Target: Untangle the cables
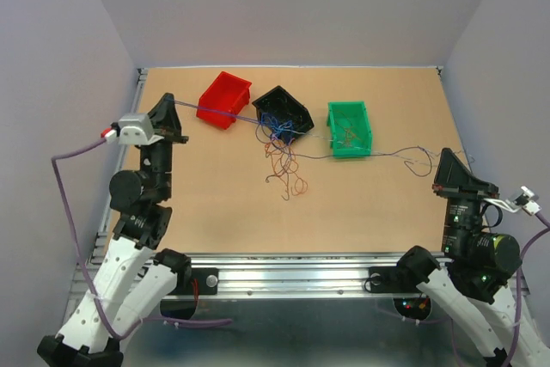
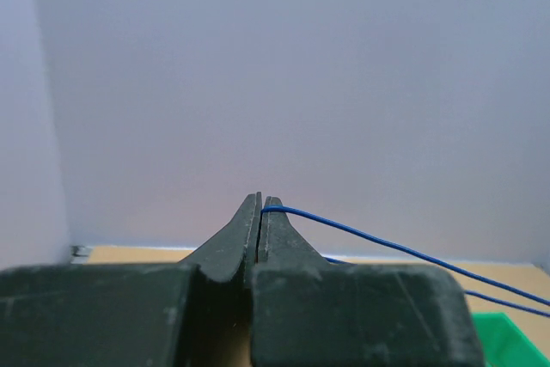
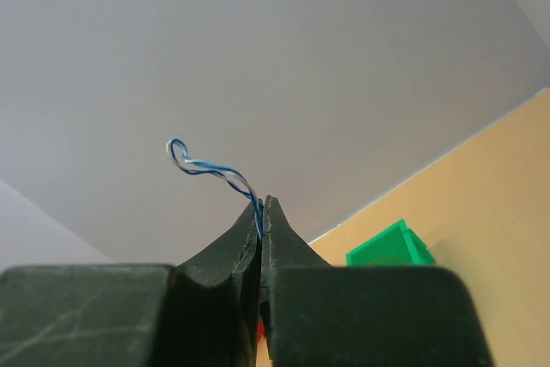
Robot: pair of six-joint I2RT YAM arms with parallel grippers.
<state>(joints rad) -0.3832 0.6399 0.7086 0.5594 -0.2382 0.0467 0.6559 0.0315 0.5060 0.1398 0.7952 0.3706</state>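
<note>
**Top view.** The cables (image 1: 282,137) are a tangle hanging in the air between the grippers. Orange and red loops hang down over the table (image 1: 206,204). A blue strand (image 1: 187,105) runs left from the tangle, taut, across the red bin (image 1: 225,96), and ends at the left gripper (image 1: 175,103). A second strand (image 1: 391,155) runs right from the tangle, past the green bin (image 1: 349,129), to the right gripper (image 1: 444,157), with loose curls near that end. The stretched line's long axis lies left to right across the table.

**Left wrist.** The left gripper (image 2: 260,204) has its jaws pressed together, pinching the blue strand (image 2: 387,247). The strand leaves the tips to the right and slopes down. A corner of the green bin (image 2: 509,339) shows.

**Right wrist.** The right gripper (image 3: 261,204) has its jaws pressed together on a twisted blue-and-white end (image 3: 210,168). The end curls up and to the left, finishing in a small loop. The green bin (image 3: 391,247) lies beyond it.
</note>
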